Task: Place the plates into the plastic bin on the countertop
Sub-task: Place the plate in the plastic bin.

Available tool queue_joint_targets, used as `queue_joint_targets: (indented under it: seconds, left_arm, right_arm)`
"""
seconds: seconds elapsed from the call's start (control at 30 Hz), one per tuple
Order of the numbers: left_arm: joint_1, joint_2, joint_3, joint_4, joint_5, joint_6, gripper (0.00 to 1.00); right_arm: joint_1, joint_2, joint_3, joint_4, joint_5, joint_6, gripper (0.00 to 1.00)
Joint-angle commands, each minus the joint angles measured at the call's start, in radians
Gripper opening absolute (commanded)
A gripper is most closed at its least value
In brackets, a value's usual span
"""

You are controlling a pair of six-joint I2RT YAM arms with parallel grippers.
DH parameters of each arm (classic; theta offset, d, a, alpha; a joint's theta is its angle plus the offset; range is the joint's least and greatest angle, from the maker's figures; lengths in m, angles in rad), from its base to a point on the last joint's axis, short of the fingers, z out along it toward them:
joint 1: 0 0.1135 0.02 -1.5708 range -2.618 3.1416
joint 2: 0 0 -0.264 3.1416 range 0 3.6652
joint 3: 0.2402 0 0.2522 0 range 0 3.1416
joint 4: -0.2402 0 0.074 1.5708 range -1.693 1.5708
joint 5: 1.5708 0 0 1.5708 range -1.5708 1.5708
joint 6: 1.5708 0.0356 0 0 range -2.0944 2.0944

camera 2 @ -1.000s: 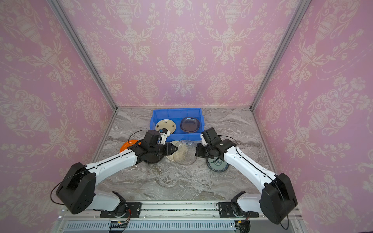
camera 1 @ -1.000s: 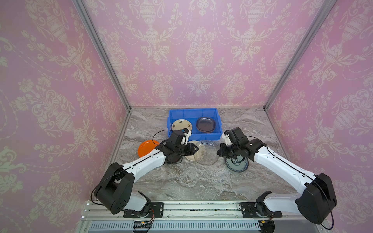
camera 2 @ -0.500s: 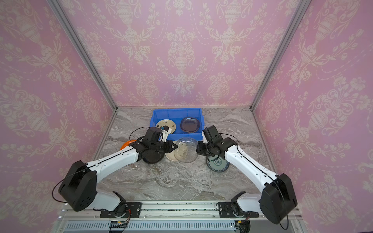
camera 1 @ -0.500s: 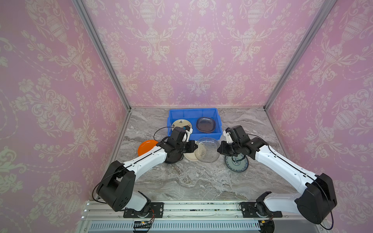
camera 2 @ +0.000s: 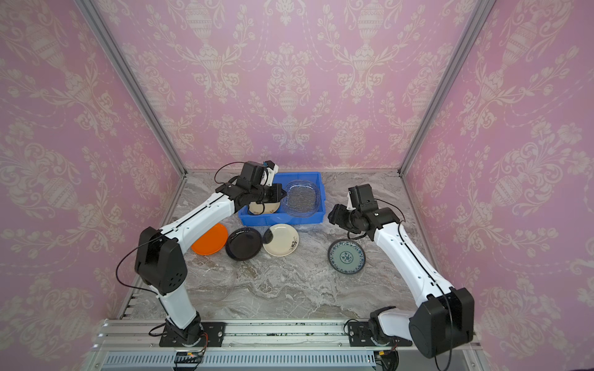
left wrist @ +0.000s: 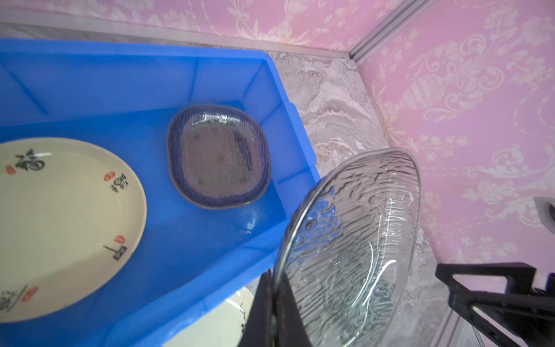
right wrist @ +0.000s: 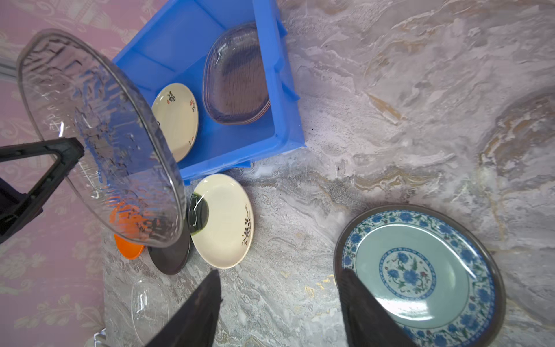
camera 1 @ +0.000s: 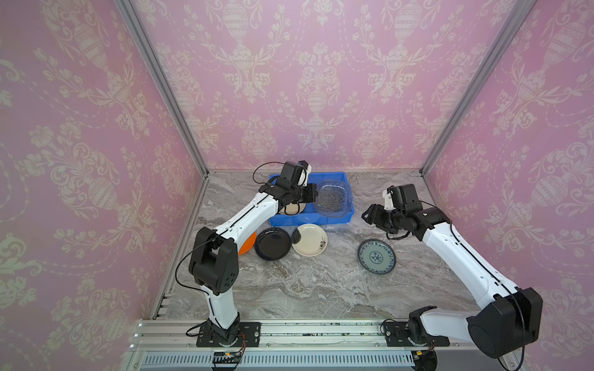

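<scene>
Your left jaws are pinching the rim of the clear glass plate [camera 1: 332,200], held tilted above the blue bin [camera 1: 321,219] at the far edge of the bench [camera 1: 321,289]. Right jaws are spread, holding nothing, off the bin toward the right edge. In the bin: cream plate [left wrist: 60,228], smoky glass plate [left wrist: 219,156]. On the bench in front of it: orange plate [camera 2: 210,239], black plate [camera 2: 243,243], second cream plate [camera 2: 281,240], blue-patterned plate [camera 2: 346,256].
</scene>
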State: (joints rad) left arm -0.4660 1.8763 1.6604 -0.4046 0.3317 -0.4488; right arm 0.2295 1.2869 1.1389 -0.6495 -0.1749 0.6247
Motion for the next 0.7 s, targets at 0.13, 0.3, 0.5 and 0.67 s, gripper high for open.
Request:
queue_joint_targets:
  seconds: [0.13,0.3,0.5,0.67]
  left_arm:
    - [0.046,0.338,0.474,-0.288,-0.001,0.114,0.0]
    - [0.055,0.595,0.915,-0.552,-0.011,0.209,0.0]
    - [0.07,0.739,1.107,-0.636,-0.006,0.203,0.0]
    - [0.073,0.731,1.012,-0.574,-0.001,0.196,0.0]
  right_arm:
    - [-0.049,-0.002,0.064,-0.017,-0.059,-0.009,0.64]
    - [-0.071,0.01,0.081,-0.029,-0.069,-0.02,0.64]
    - [-0.084,0.008,0.069,-0.017,-0.075,-0.011,0.64]
    - [-0.087,0.019,0.065,-0.009,-0.084,-0.004,0.64]
